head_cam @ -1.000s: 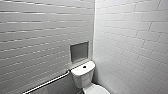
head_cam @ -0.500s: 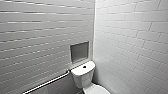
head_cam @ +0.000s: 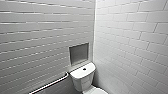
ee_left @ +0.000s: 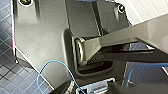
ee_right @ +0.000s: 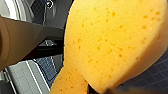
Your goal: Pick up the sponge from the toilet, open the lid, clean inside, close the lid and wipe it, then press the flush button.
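The sponge (ee_right: 112, 42) sits pinched in the right tool (ee_right: 93, 89), away from the toilet (head_cam: 83, 77) in the corner ahead, so pickup looks done, with lid, bowl, wiping and flush button (head_cam: 84, 69) apparently left.

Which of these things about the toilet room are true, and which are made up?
1. The sponge is orange. True.
2. The flush button sits on top of the toilet tank. True.
3. The walls are painted blue. False: they are covered in pale tiles.
4. The sponge lies on the tank. False: it is up in the air above the dark floor, close to the right wrist camera.
5. A grab rail runs along the wall beside the toilet. True.
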